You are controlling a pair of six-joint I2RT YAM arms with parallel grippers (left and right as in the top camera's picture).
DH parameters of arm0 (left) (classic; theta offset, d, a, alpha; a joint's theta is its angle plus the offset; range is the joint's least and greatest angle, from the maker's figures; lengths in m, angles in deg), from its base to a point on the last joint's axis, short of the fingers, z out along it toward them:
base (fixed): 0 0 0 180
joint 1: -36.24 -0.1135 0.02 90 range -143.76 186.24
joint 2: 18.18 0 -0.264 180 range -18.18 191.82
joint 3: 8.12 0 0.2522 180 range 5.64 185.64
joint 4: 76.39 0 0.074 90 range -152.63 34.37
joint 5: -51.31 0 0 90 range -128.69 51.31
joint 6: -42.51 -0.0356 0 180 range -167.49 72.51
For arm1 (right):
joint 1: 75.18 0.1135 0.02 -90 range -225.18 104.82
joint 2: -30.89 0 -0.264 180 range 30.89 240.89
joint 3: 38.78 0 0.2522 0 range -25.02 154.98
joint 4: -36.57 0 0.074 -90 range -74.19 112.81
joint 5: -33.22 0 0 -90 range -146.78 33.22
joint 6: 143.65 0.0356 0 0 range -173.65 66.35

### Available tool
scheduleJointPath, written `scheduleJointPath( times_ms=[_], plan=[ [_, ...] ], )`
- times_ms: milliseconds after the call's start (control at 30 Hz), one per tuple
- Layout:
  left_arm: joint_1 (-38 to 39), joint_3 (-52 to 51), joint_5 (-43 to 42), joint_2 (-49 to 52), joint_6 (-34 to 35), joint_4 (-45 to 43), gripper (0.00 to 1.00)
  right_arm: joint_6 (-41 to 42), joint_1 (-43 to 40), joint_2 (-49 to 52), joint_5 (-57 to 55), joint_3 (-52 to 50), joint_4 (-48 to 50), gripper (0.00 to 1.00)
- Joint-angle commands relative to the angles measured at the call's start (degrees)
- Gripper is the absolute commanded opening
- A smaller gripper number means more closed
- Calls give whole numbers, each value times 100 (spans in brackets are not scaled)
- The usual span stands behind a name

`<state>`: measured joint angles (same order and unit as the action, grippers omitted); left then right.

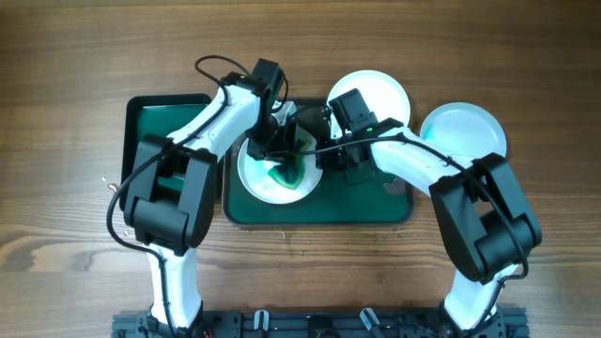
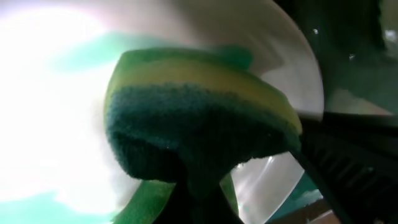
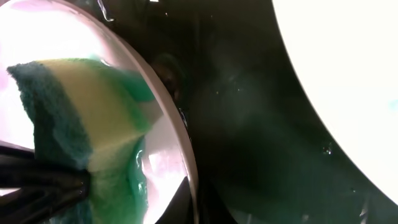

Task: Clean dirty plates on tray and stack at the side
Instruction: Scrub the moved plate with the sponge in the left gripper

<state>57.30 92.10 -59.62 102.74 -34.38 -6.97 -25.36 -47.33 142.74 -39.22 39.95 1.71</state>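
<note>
A white plate (image 1: 258, 180) with a teal-green smear lies on the left part of the dark green tray (image 1: 357, 208). My left gripper (image 1: 280, 150) is shut on a green-and-yellow sponge (image 2: 199, 118), which presses on that plate (image 2: 50, 124). My right gripper (image 3: 196, 200) is shut on the same plate's right rim (image 3: 181, 140); overhead the right gripper (image 1: 319, 150) sits beside the sponge. A second plate (image 1: 376, 92) rests at the tray's far edge. The third plate (image 1: 462, 131), with a faint teal tint, lies on the table to the right.
A smaller bright-green tray (image 1: 167, 127) with a black rim stands left of the big one, partly under my left arm. In the right wrist view the second plate (image 3: 348, 74) fills the upper right above the dark tray floor (image 3: 249, 124).
</note>
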Motion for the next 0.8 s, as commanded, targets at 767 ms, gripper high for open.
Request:
scheduleJointPath(
  times_ms=[767],
  plan=[
    [470,-52,-177,111,13,-616,4,35,-9,120,-256,-170,-74,4]
  ],
)
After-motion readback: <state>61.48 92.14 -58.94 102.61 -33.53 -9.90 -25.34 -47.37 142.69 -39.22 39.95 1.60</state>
